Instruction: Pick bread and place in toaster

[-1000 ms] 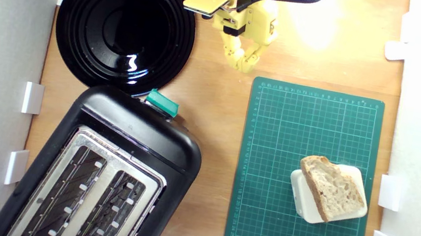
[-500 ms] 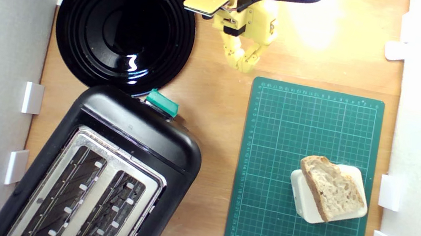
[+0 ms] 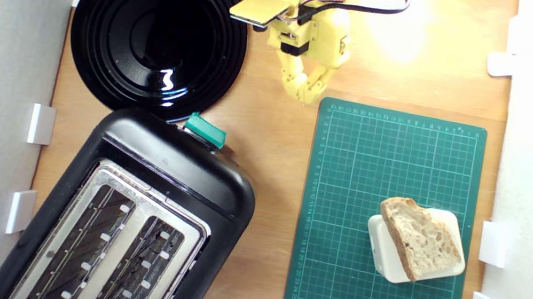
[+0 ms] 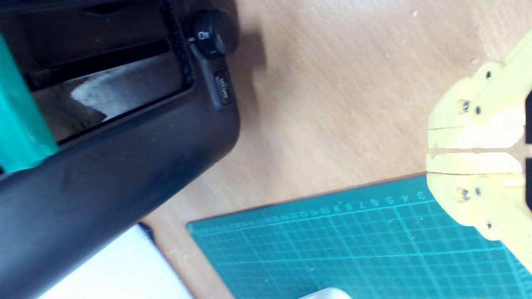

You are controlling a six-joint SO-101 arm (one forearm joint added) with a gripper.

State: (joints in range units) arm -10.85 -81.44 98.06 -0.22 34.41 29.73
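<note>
White foam walls are boxing in a wooden tabletop (image 3: 279,135) where the yellow gripper (image 3: 304,93), jaws closed and empty, is hovering well away from the bread slice (image 3: 416,238) on its white block (image 3: 386,259) on the far-right cutting mat (image 3: 347,184).

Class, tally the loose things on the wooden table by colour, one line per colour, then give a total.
Black: 2, the plate and the toaster
Green: 1, the mat
White: 1, the block
Brown and pale: 1, the bread
Total: 5
</note>
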